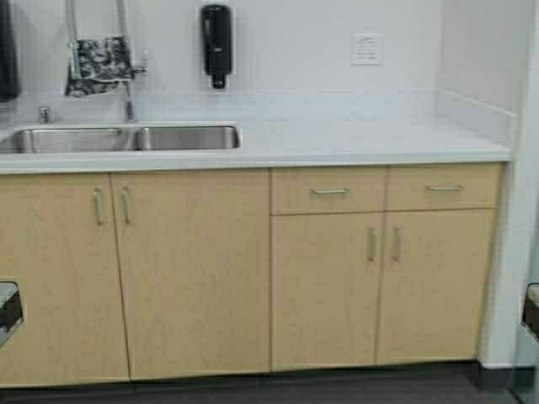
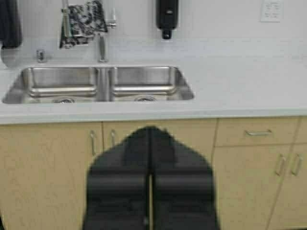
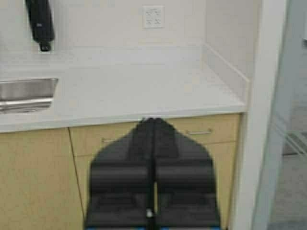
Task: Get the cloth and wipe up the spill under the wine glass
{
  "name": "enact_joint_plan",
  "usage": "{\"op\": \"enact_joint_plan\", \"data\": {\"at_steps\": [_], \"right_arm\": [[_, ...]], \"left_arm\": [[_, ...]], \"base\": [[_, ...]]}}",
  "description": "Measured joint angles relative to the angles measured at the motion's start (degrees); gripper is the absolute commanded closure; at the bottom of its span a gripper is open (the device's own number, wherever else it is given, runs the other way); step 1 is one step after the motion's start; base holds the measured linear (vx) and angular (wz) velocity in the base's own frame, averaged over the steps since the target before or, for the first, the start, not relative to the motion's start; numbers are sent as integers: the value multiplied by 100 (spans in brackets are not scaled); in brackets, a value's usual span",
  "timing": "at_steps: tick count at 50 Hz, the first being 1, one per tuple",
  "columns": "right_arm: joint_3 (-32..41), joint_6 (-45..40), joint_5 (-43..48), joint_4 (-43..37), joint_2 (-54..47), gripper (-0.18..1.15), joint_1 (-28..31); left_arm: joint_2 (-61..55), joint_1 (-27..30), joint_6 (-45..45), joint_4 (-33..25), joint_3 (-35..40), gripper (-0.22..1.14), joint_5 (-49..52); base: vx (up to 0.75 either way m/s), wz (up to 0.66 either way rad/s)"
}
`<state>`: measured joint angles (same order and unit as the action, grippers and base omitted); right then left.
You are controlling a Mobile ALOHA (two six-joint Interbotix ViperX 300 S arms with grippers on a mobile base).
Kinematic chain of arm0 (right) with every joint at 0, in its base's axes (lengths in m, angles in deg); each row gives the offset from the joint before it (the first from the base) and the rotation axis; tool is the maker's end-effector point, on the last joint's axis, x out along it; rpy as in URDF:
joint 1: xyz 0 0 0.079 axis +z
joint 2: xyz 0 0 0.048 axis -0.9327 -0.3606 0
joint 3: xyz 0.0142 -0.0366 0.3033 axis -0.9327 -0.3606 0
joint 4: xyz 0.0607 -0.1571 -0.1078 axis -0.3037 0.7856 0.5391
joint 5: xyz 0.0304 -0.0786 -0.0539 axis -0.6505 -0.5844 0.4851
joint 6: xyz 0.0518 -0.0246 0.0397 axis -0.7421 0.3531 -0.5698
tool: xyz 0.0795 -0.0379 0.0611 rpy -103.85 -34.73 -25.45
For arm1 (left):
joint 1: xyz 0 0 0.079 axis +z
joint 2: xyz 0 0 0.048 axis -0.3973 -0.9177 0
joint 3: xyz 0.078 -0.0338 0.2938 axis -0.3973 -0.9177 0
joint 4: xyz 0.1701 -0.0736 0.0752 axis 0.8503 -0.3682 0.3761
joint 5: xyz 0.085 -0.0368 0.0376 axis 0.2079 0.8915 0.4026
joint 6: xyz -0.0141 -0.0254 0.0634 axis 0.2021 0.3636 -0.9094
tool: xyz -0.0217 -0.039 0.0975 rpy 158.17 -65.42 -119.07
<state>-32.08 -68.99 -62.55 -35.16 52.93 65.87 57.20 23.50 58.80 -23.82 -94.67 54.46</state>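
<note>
Right gripper (image 3: 152,125) pressed closed before white counter (image 3: 144,91); soap dispenser (image 3: 40,21) at eleven o'clock.

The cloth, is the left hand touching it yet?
Apart. In the left wrist view the shut left hand sits low in front of the cabinets, while the cloth hangs over the faucet behind the sink, across the counter from it.

A white countertop (image 1: 362,139) runs across the scene, with a steel double sink (image 1: 126,138) set into its left part. Behind the sink stands a chrome faucet (image 1: 128,93) — on the wall to its right hangs a black soap dispenser (image 1: 216,42), and farther right, a white wall outlet (image 1: 366,48). Below are light wood cabinet doors (image 1: 194,269) with metal handles, and two drawers (image 1: 328,191) on the right.
</note>
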Motion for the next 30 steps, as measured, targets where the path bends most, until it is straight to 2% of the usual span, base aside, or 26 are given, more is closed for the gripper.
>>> {"op": "enact_joint_plan", "data": {"at_steps": [30], "right_arm": [[0, -141, 44, 0, -26, 92, 9]], "left_arm": [[176, 0, 79, 9, -185, 89, -70]], "base": [[42, 17]]}}
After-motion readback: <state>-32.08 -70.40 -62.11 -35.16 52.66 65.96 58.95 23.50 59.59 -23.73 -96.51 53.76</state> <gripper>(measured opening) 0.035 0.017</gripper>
